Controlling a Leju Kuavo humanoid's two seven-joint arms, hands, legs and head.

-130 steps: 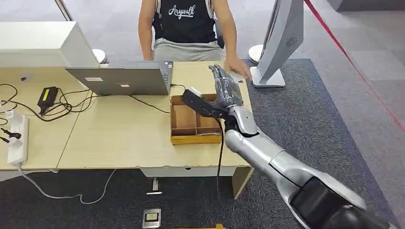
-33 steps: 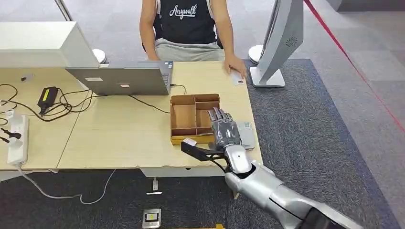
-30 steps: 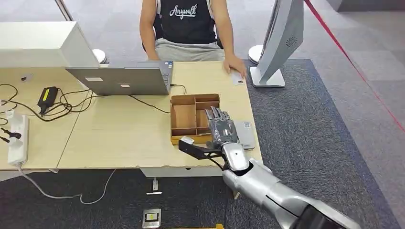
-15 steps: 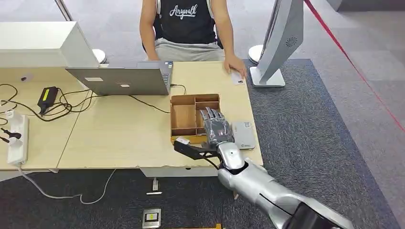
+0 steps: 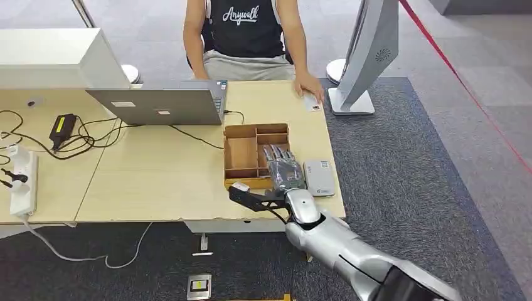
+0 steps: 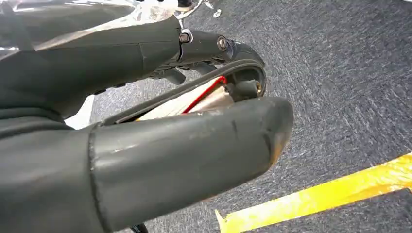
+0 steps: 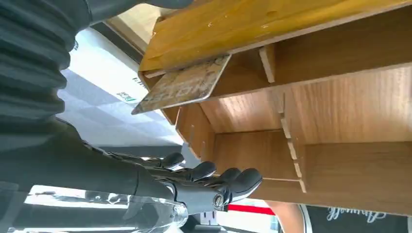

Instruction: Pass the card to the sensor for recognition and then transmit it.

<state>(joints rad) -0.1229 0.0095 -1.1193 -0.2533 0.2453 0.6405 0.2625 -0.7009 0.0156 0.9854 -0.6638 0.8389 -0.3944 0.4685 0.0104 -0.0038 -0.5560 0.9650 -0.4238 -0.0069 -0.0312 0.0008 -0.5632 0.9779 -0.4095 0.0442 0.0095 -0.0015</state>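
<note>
My right hand [image 5: 285, 172] hovers over the right-hand compartments of the wooden box [image 5: 241, 153], fingers stretched out flat and thumb pointing left, holding nothing. In the right wrist view a beige patterned card [image 7: 182, 90] leans aslant inside a compartment of the box [image 7: 340, 107], a little way from my fingertips [image 7: 228, 182]. The grey card sensor [image 5: 319, 177] lies on the table just right of my hand. A white card [image 5: 312, 103] lies under the person's hand [image 5: 308, 84] at the far table edge. My left hand [image 6: 160, 126] hangs over the carpet, fingers curled toward the thumb.
A person sits behind the desk [image 5: 157, 182]. An open laptop [image 5: 160, 103], cables, a charger [image 5: 61, 127] and a power strip [image 5: 22, 175] lie to the left. A white standing kiosk [image 5: 370, 53] is at the far right corner. Yellow tape [image 6: 316, 199] marks the floor.
My right hand has drawn back from beside the person's hand to the table's near edge. In the last second it slid slightly left, off the sensor's edge and further over the box.
</note>
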